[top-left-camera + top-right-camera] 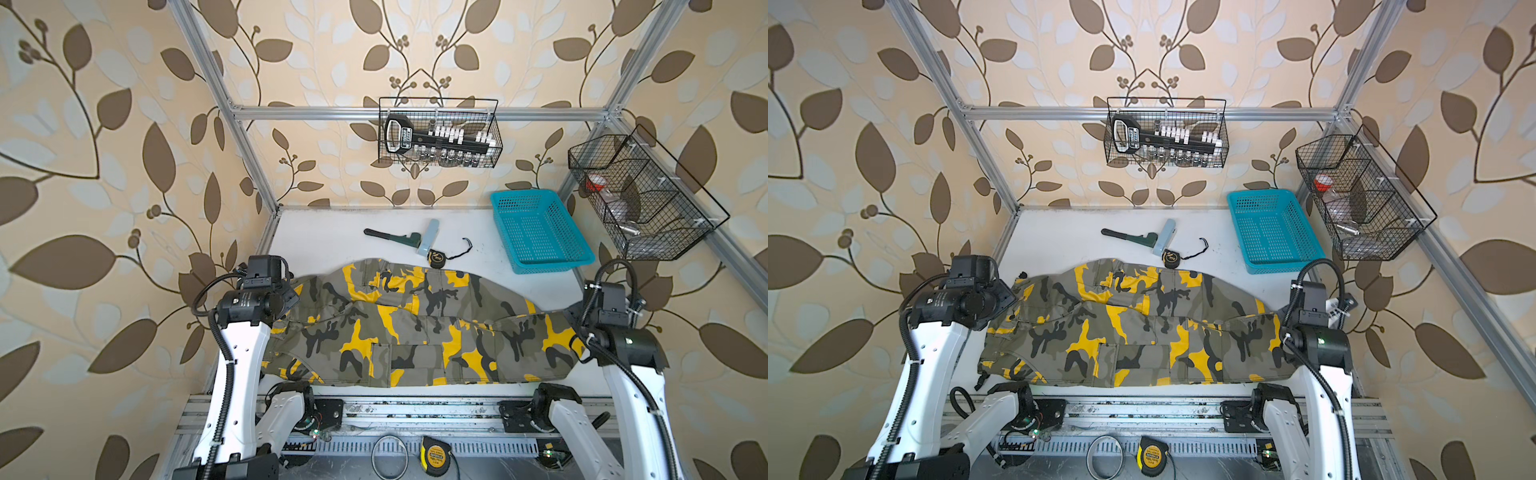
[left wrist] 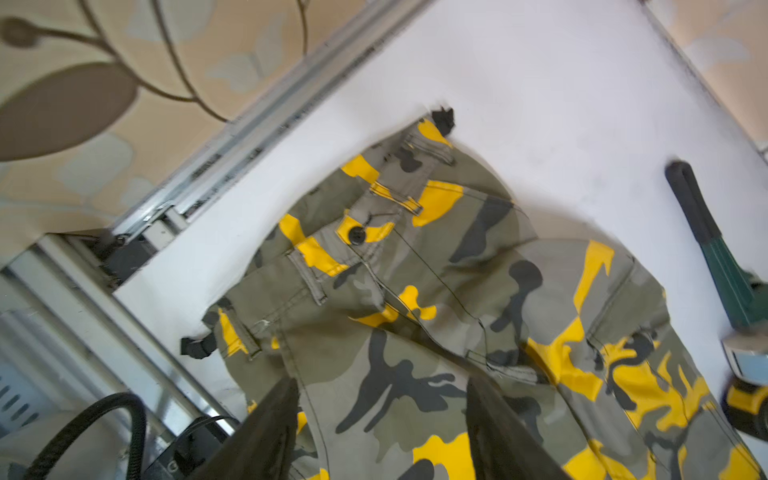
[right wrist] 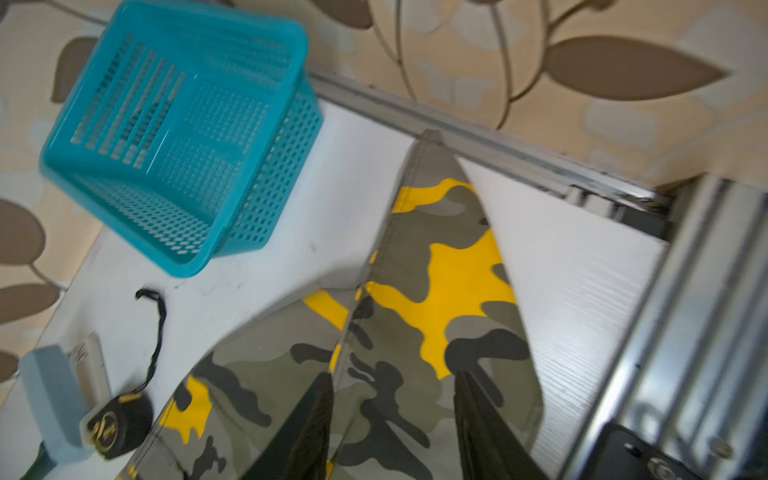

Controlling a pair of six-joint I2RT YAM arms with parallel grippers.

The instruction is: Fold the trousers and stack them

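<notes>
We have the trousers (image 1: 415, 328) lying lengthwise across the bench (image 1: 324, 232), waist end on the left. The left hand (image 2: 382, 386) is spread over the waist end and the right hand (image 3: 394, 378) over the leg end, neither pinching cloth.

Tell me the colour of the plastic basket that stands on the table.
The basket is turquoise, with perforated walls. The right wrist view shows it best.
</notes>
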